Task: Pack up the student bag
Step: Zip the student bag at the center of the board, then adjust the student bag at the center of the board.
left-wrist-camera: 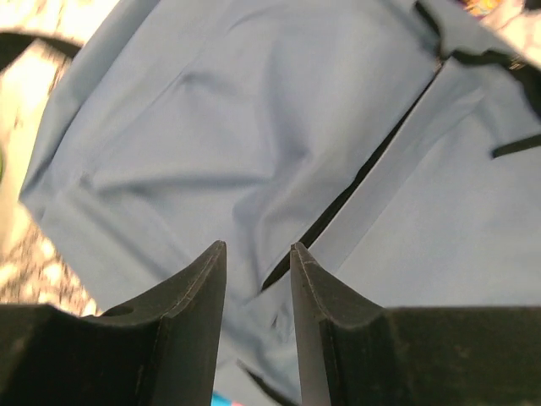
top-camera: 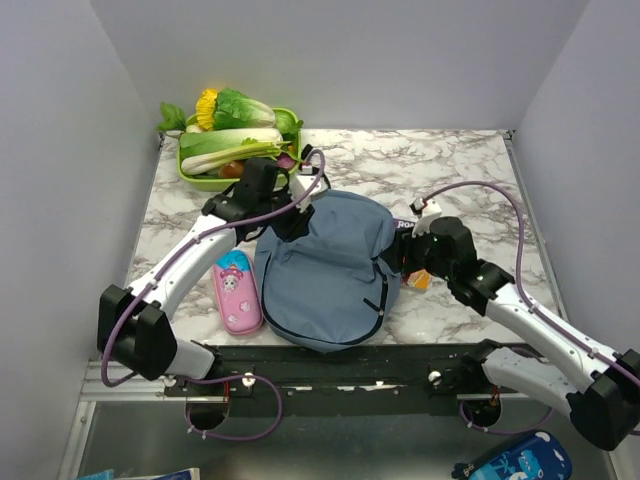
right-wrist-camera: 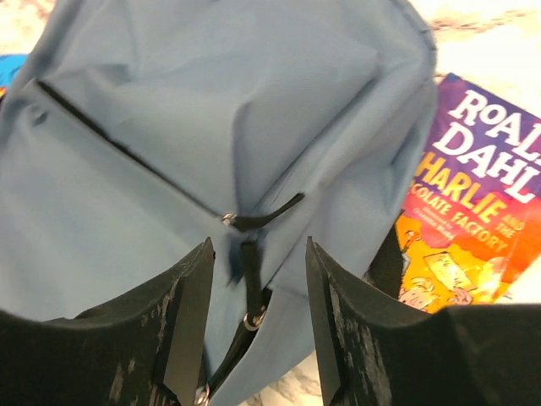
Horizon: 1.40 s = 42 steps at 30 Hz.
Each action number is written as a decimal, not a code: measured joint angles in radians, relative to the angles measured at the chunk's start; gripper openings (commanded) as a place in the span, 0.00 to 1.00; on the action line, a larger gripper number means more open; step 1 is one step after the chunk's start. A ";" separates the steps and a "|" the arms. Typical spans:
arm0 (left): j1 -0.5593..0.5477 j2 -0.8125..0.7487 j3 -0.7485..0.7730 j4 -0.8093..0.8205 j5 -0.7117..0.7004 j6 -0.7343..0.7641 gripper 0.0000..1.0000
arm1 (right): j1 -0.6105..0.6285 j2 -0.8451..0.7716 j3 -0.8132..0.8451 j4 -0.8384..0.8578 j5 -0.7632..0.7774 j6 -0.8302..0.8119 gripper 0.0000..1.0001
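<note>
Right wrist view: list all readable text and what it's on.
"ROAL" "DAHL": purple-and-orange paperback book cover, first word cut by the frame edge.
"HARLIE AND THE": same cover, start hidden behind the dusty-blue fabric backpack.
"COLATE FACTORY": same cover, start hidden likewise.
Small line under the title: too blurred to read.

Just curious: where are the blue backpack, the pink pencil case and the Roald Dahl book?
Blue backpack [top-camera: 325, 280]: top view, front panel.
Pink pencil case [top-camera: 237, 291]: top view, lid centre.
Roald Dahl book [right-wrist-camera: 482, 199]: right wrist view, cover.
</note>
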 measured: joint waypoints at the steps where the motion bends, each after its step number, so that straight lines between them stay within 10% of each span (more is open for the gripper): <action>1: -0.024 0.014 0.022 0.003 -0.004 0.000 0.45 | 0.000 -0.025 -0.014 0.000 -0.034 -0.011 0.56; 14: -0.191 0.372 0.207 -0.138 0.045 0.148 0.50 | 0.195 -0.014 -0.017 -0.071 -0.182 -0.020 0.52; 42: -0.212 0.356 0.201 -0.182 0.045 0.191 0.40 | 0.353 0.208 0.004 -0.196 0.094 0.118 0.52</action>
